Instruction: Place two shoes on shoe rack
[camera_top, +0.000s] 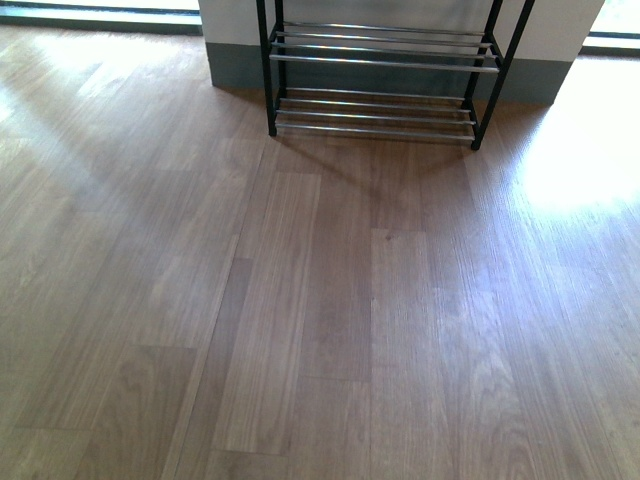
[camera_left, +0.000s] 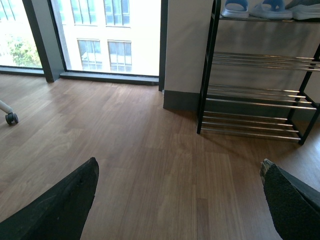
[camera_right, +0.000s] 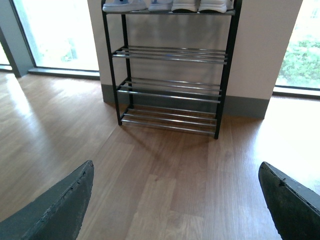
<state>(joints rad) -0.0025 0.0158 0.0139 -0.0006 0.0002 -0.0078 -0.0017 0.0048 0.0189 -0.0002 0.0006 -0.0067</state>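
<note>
The shoe rack stands against the wall at the far middle of the wooden floor, black-framed with chrome bars. It also shows in the left wrist view and the right wrist view. Its lower tiers are bare. The two grey knit sneakers are out of view. My left gripper is open and empty above the floor, well short of the rack. My right gripper is open and empty, facing the rack from a distance. Neither arm shows in the front view.
Other pale shoes sit on the rack's top tier, with blue-and-white ones among them; only their lower parts show. Floor-to-ceiling windows flank the wall. A chair caster is at the far left.
</note>
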